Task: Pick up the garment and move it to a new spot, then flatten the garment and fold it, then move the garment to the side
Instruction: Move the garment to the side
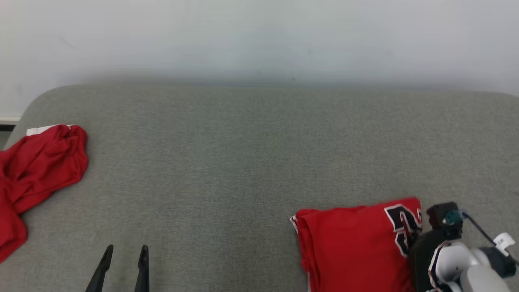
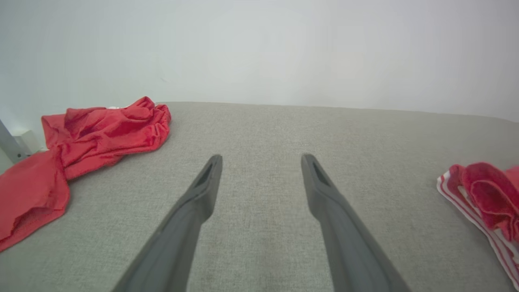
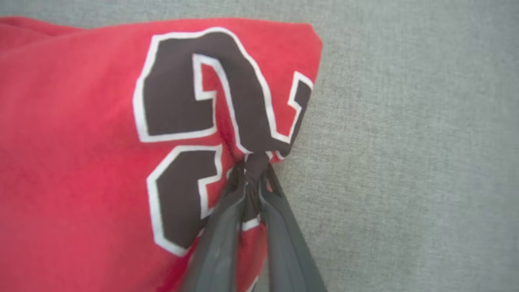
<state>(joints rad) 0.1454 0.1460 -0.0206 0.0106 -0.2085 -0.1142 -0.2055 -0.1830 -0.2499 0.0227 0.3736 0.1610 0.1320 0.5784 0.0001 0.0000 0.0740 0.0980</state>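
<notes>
Right fingers [image 3: 222,237] tight on garment [image 3: 77,182] edge

At lower right the folded garment [image 1: 352,247] is showing red, its numeral [image 3: 174,113] black edged white; the surface [image 1: 243,162] is looking grey.

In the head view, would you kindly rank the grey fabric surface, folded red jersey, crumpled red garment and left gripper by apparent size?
1. Grey fabric surface.
2. Folded red jersey and crumpled red garment: look alike, both cropped by the frame.
3. Left gripper.
</notes>
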